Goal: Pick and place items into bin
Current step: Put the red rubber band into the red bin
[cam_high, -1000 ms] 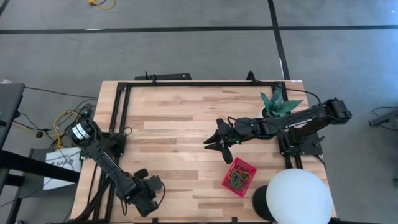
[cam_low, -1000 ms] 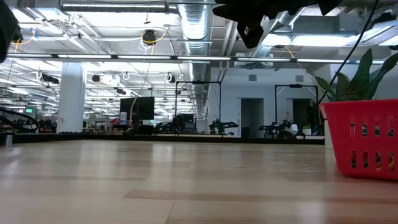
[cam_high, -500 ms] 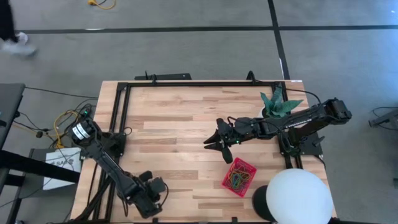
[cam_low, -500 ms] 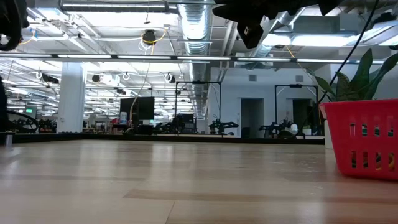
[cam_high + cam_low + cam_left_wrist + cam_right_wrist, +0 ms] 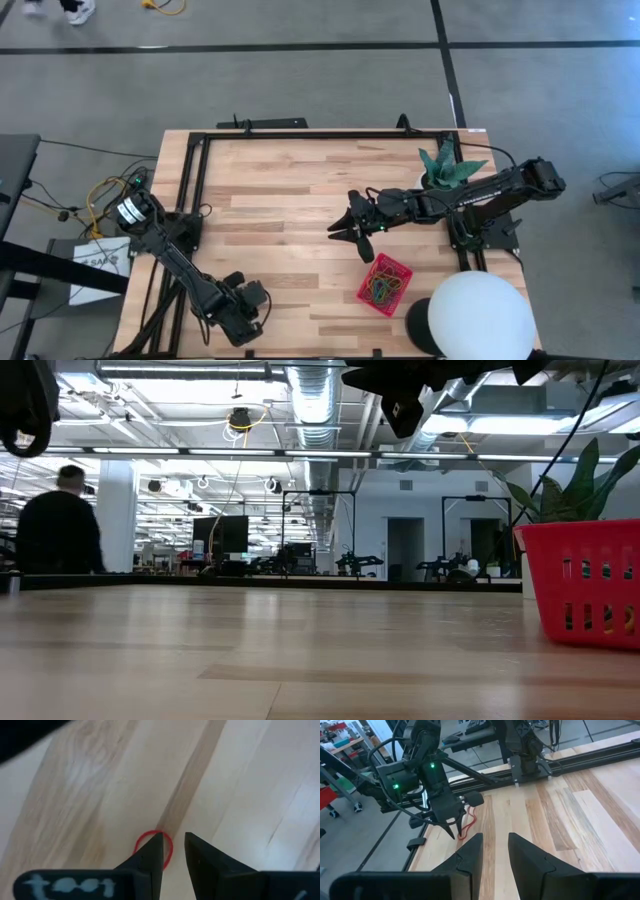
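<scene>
One red rubber band (image 5: pixel 150 836) lies as a loop on the wood near the table's near-left corner; the right wrist view shows the band (image 5: pixel 466 822) beside my left arm. My left gripper (image 5: pixel 174 851) points down over it, narrowly open, also seen from above (image 5: pixel 245 312). My right gripper (image 5: pixel 340 228) hangs open above the table's middle, clear of everything. The red bin (image 5: pixel 404 266) stands near the right near corner, with several coloured bands (image 5: pixel 382 288) inside. My left gripper comes at the red band from above. One fingertip (image 5: pixel 155 851) stands over the loop, and one strand (image 5: pixel 170 851) shows in the gap between the fingers. Whether a finger touches the band, I cannot tell.
A potted green plant (image 5: pixel 445 165) stands at the far right and a big white dome (image 5: pixel 480 315) at the near right corner. The bin (image 5: pixel 590 590) shows at the low view's right. Black frame rails (image 5: pixel 195 190) border the table. A person (image 5: pixel 58 525) stands in the room beyond.
My left gripper has shifted a little toward the table's right. My right arm has kept still. A person has walked into the room behind the table.
</scene>
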### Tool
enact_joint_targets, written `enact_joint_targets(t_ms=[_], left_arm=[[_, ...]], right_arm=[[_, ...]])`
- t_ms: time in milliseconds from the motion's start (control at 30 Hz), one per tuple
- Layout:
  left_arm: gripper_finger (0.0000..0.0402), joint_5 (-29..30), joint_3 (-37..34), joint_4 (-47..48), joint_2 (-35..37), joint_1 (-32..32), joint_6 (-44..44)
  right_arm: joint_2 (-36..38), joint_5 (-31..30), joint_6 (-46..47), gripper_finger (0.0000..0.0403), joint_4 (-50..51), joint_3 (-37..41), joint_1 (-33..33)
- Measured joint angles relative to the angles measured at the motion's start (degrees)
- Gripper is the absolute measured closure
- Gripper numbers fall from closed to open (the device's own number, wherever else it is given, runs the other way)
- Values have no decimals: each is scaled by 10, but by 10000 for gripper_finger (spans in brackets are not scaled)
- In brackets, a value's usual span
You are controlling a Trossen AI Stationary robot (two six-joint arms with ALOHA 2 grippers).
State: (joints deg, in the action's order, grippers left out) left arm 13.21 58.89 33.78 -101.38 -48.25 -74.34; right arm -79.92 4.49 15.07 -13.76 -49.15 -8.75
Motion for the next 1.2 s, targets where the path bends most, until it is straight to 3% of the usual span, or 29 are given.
enact_joint_targets(t_ms=[667,867,1033,1200], left_arm=[[333,-7,-28,-36,0,1,-51],[333,-15,-27,-32,-6,13,-15],[333,-61,-21,-29,-37,29,9],[368,-47,3,12,-49,29,20]], right_arm=[[0,0,0,316,0,0,0],[0,0,0,316,0,0,0],[0,0,0,316,0,0,0],[0,0,0,316,0,0,0]])
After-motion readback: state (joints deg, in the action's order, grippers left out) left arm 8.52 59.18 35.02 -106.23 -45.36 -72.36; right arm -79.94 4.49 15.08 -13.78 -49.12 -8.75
